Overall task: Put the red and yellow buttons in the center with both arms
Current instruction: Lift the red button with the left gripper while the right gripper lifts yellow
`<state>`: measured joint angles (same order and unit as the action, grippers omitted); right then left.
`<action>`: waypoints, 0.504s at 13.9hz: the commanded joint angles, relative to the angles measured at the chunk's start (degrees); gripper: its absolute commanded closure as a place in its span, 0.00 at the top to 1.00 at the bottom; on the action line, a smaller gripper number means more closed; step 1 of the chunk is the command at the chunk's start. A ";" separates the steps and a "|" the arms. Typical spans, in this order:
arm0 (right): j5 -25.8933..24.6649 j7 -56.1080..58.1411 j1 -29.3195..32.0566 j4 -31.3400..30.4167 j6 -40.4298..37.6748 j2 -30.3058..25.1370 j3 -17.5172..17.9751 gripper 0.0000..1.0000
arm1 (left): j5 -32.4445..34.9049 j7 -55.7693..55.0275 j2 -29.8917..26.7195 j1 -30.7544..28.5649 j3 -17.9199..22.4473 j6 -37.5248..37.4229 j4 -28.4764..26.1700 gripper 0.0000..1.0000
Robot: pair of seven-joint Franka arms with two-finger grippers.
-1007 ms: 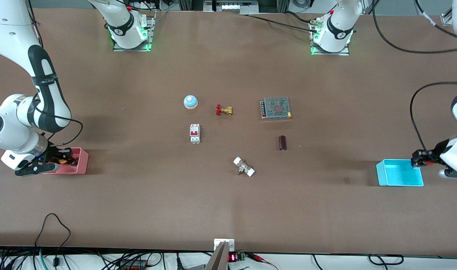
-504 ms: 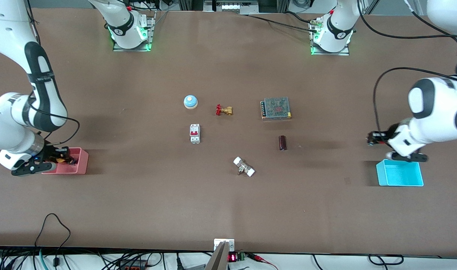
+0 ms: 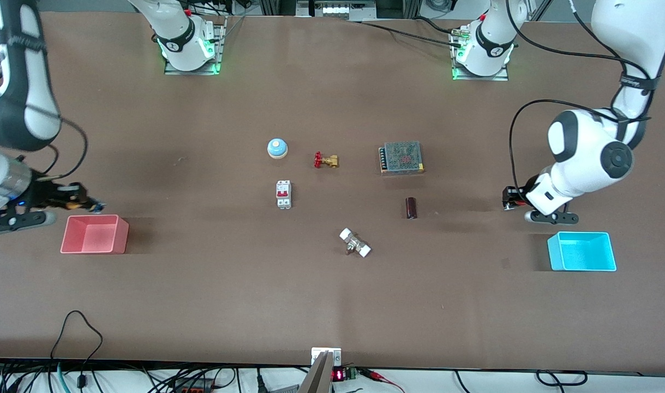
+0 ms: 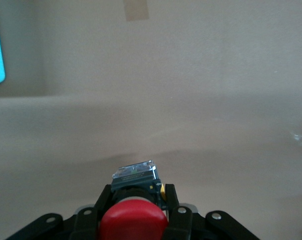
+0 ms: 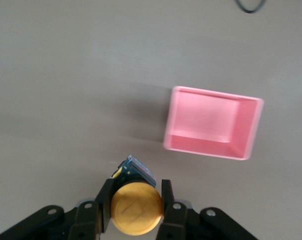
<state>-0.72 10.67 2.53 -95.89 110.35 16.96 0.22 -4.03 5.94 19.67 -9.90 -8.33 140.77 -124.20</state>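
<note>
My left gripper [image 3: 511, 199] is shut on the red button [image 4: 133, 220] and holds it in the air over bare brown tabletop, beside the light-blue bin [image 3: 581, 251]. In the front view the red button [image 3: 516, 202] shows only as a red speck between the fingers. My right gripper [image 3: 84, 203] is shut on the yellow button [image 5: 137, 208] and holds it high in the air beside the pink bin [image 3: 94, 234]. In the front view the yellow button [image 3: 72, 205] shows as an orange spot. The center of the table [image 3: 332, 207] is brown.
Around the center lie a blue dome bell [image 3: 277, 147], a brass valve with red handle [image 3: 325, 160], a white breaker [image 3: 283, 194], a grey power supply [image 3: 401, 158], a dark cylinder [image 3: 411, 207] and a white-ended fitting [image 3: 355, 243]. The pink bin also shows in the right wrist view [image 5: 213, 123].
Both grippers moved away from their bins with a button each. The left moved from the blue bin toward the center. The right rose from the pink bin.
</note>
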 commanded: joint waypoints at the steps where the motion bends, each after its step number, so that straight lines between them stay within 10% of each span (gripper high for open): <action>1: -0.76 -12.29 -5.67 -0.61 0.47 0.79 2.23 0.33 | -0.98 0.04 -0.42 0.32 -0.02 4.68 -3.50 0.32; 7: -6.82 -25.69 -16.76 -3.77 12.24 6.24 2.15 0.32 | -1.42 -0.22 2.13 0.67 -0.02 5.13 -3.85 0.33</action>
<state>-5.08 -13.67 -13.43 -97.93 119.56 22.47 2.95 -4.16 5.92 21.50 -9.68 -8.36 145.02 -127.76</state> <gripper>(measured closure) 0.581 0.551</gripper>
